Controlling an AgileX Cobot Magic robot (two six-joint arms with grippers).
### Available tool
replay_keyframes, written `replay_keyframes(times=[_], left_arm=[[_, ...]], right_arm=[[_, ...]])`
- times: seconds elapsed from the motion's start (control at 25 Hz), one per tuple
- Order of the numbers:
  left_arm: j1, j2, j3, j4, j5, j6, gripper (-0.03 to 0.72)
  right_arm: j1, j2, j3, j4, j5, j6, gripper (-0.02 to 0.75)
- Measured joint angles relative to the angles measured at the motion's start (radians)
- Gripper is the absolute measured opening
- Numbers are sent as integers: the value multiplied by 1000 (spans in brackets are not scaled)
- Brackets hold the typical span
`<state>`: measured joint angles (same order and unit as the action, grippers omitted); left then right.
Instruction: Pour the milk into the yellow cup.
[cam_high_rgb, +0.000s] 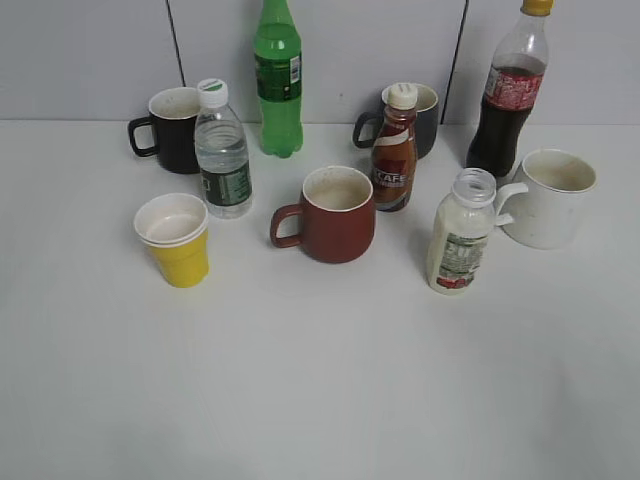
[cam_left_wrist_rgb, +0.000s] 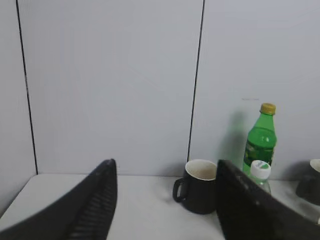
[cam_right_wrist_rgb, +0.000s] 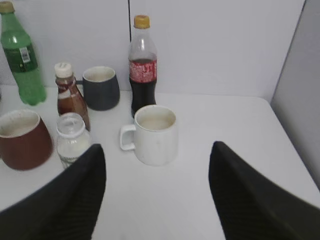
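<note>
The milk bottle (cam_high_rgb: 460, 238), clear plastic with white liquid and no cap, stands upright on the table right of centre; it also shows in the right wrist view (cam_right_wrist_rgb: 71, 137), partly behind my left finger. The yellow cup (cam_high_rgb: 176, 240), white inside, stands upright at the left. It is out of view in both wrist views. My left gripper (cam_left_wrist_rgb: 164, 167) is open and empty, facing the wall at the table's back left. My right gripper (cam_right_wrist_rgb: 157, 150) is open and empty, above the table short of a white mug (cam_right_wrist_rgb: 155, 134). Neither gripper shows in the exterior view.
A dark-red mug (cam_high_rgb: 336, 214) stands in the middle, with a brown coffee bottle (cam_high_rgb: 395, 150) and a grey mug (cam_high_rgb: 420, 118) behind it. A water bottle (cam_high_rgb: 222, 150), a black mug (cam_high_rgb: 172, 128), a green bottle (cam_high_rgb: 278, 78), a cola bottle (cam_high_rgb: 510, 90) and the white mug (cam_high_rgb: 548, 198) stand around.
</note>
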<state>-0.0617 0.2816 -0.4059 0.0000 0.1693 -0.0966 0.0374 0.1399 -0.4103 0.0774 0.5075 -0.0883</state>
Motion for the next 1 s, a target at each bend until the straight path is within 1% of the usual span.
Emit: replay_keyframes(times=[0.04,0.08,0.12,0.16,0.2,0.24,0.28,0.36,0.52,0.68,0.72,0.76,0.88,1.0], left_arm=[[0,75,21,0,-97,0,468],[0,75,21,0,-97,0,468],[0,199,38,0,-253,0,464],[0,254,40,0,-308,0,463],[0,288,41,-6,-330,0,463],[0,403,41,-13,-443,0,460],[0,415,41,-13,-466,0,460],[0,626,41,-13,-662,0,454],[0,846,41,-6,-888,0,453],[0,1008,41,50,-1013,0,453],[0,1077,41,89,-1043,0,453],[0,1100,41,105,-1053,0,453],[0,1183,48,166,-1076,0,453],[0,1240,91,200,-1109,0,453]], right_arm=[[4,26,19,26,-66,0,481],[13,59,34,50,-131,0,480],[23,95,50,65,-183,0,477],[35,128,63,75,-240,0,472],[44,169,71,79,-290,-1,468],[55,213,73,81,-328,-7,467],[64,260,74,81,-376,-17,465],[75,356,75,80,-467,-24,462],[75,583,75,73,-695,-26,461],[75,812,77,-19,-960,57,461],[75,853,77,-55,-1035,94,461],[75,902,77,-101,-1107,129,461],[75,1038,77,-198,-1251,185,461],[75,1150,81,-285,-1344,212,461]])
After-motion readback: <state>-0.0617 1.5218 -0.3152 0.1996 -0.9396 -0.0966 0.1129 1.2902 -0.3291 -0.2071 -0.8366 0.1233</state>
